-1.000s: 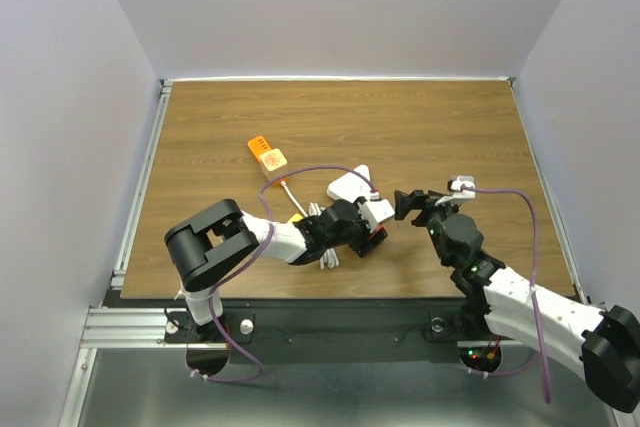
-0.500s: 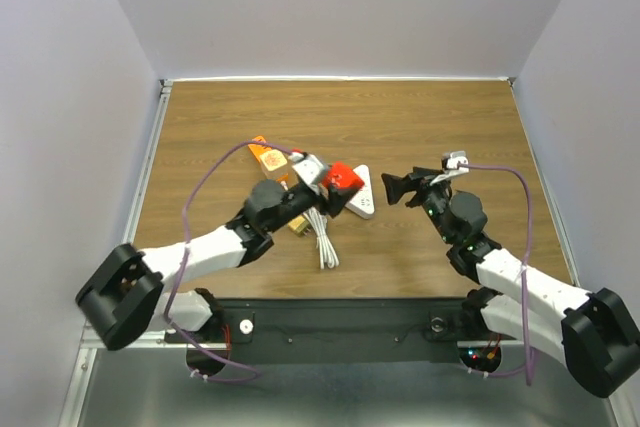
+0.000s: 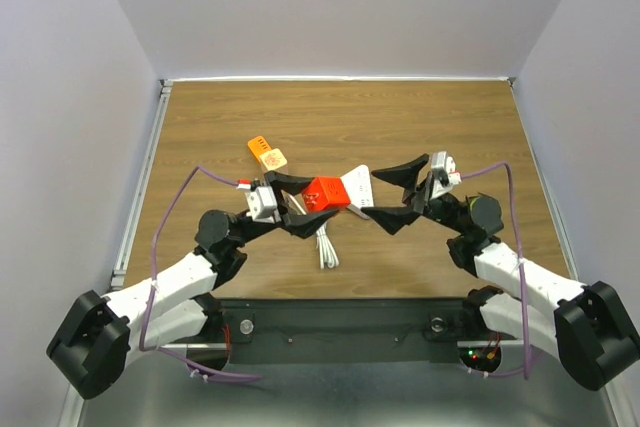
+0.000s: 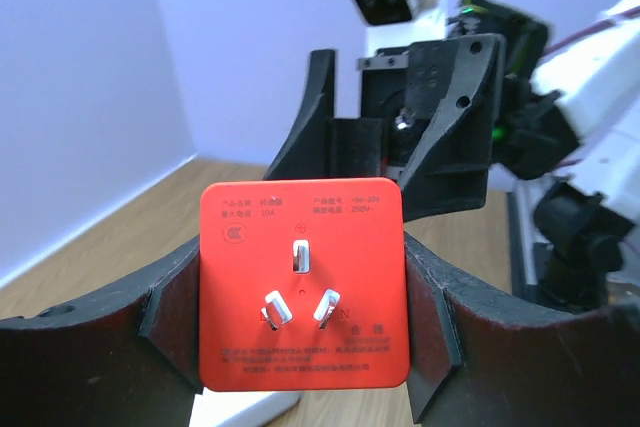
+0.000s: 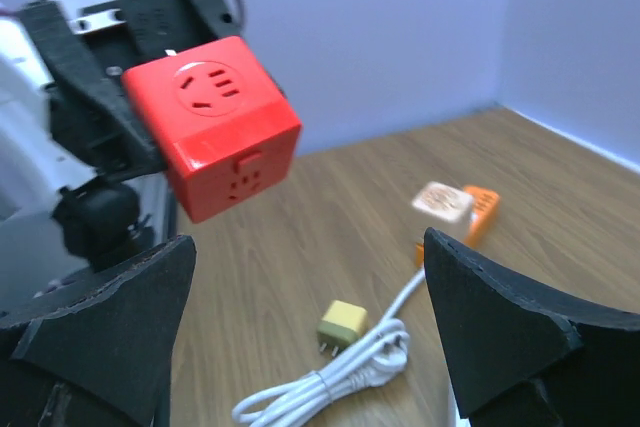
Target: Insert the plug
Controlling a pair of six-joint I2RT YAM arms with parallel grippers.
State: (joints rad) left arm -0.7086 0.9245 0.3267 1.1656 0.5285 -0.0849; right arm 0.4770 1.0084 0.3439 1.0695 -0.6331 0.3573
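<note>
My left tool (image 3: 322,199) is clamped on the red plug cube (image 4: 302,287), one finger on each side wall. It holds the cube up off the wooden surface (image 3: 450,127), with the three metal prongs facing back toward that tool's wrist and the socket faces toward the other arm. My right tool (image 3: 371,194) has its fingers spread wide and grips nothing; the cube is just ahead of it, touching neither finger. Below and beyond that tool I see a yellow plug (image 5: 343,324) on a coiled white cable (image 5: 320,392), an orange block (image 5: 478,209) farther out, and a white power strip (image 3: 360,180) under the gap between the two tools.
</note>
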